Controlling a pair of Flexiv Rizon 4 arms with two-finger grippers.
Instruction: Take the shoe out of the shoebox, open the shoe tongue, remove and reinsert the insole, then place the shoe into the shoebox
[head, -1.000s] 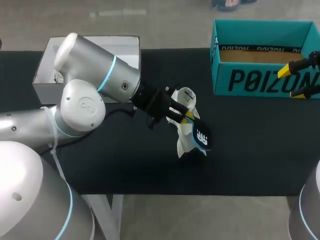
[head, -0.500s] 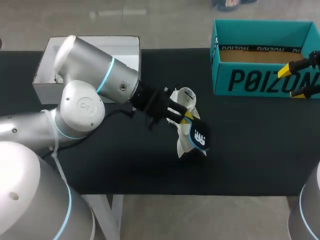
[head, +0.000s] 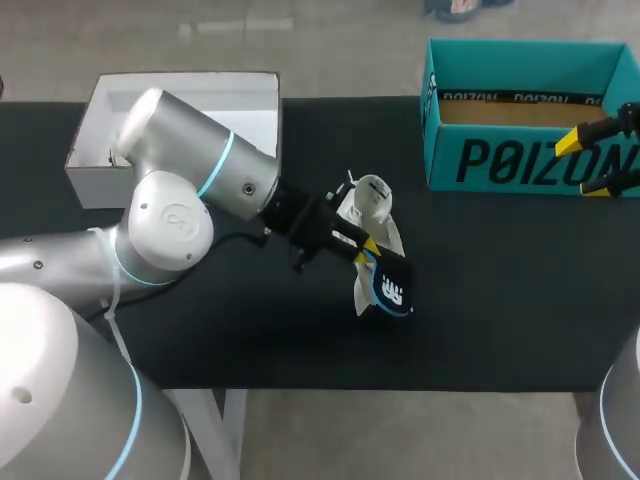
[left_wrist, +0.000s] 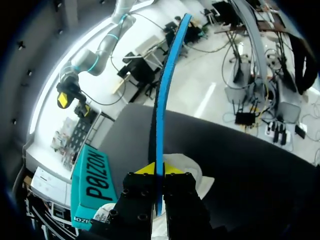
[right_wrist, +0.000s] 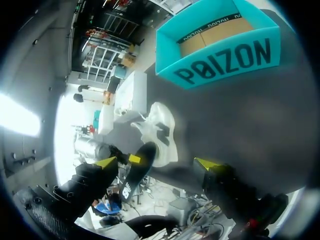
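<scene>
My left wrist view alone shows the insole (left_wrist: 161, 85) edge-on, pinched in my left gripper (left_wrist: 159, 169), one white shoe (head: 375, 210) mid-table by it, one teal shoebox (head: 520, 110), one white box (head: 190, 105), my right gripper (head: 580, 165) spread wide

Mid-table: left gripper (head: 368, 250) pinches dark blue-edged insole (head: 394, 287), just over white shoe (head: 372, 205) on black table (head: 250, 330); right gripper (head: 581, 165) spread wide at teal shoebox (head: 500, 160) front.

A white open-topped box (head: 245, 105) sits on the black tabletop (head: 500, 300) at its far left corner, one long wall flush with the far edge. Something small and pale lies in the box's left end, too small to identify.
</scene>
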